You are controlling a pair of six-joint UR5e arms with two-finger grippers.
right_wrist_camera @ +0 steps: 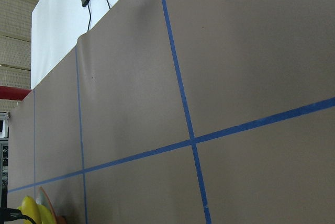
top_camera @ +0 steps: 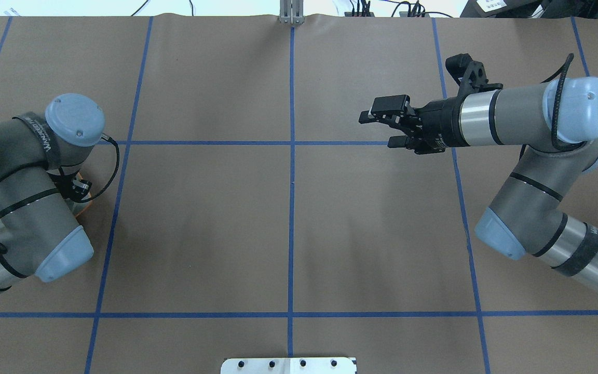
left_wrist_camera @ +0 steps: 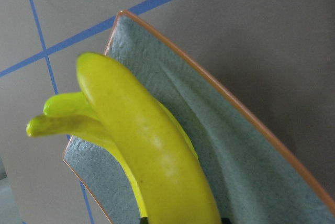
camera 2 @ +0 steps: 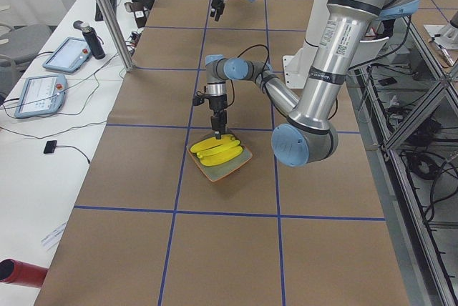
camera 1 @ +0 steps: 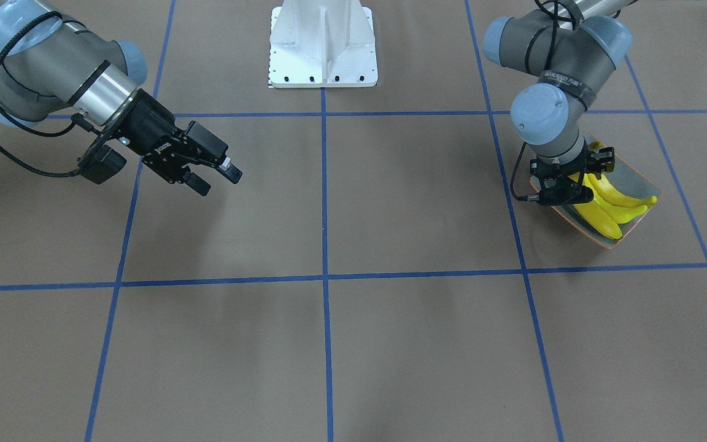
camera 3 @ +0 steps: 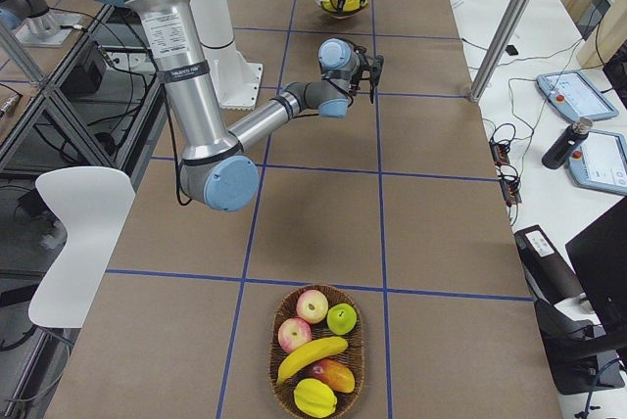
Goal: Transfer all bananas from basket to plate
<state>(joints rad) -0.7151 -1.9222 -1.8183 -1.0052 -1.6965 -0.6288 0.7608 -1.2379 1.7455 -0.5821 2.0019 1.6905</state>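
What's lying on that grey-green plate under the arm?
Three yellow bananas lie side by side on the plate. The left pincer hides one end of them.

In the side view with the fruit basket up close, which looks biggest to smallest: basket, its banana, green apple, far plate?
1. basket, largest.
2. banana lying in it.
3. plate and green apple: nearly alike here; the plate sits far down the table, so I will not rank them.

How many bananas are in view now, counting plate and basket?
4 bananas: three on the plate, partly under the left gripper; one in the basket among other fruit. More may be hidden.
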